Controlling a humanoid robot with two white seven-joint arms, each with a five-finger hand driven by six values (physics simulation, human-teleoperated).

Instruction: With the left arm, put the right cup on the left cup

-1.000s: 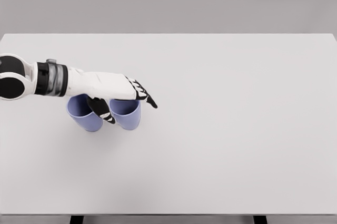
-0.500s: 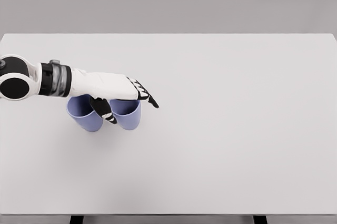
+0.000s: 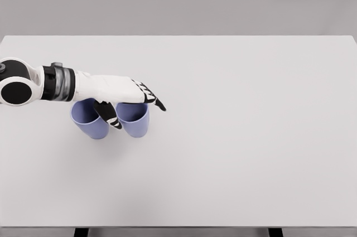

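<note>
- White table (image 3: 234, 153) spreads wide, bare toward its right and front edges.
- Two blue cups stand side by side near its left edge: left cup (image 3: 89, 122), right cup (image 3: 135, 122).
- Left hand (image 3: 120, 95) lies over their rims, fingers extended, thumb dipping between the cups; whether it grips either cup I cannot tell.

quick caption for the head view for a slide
Simulated humanoid's left hand reaches over two blue plastic cups standing side by side on a white table.
</note>
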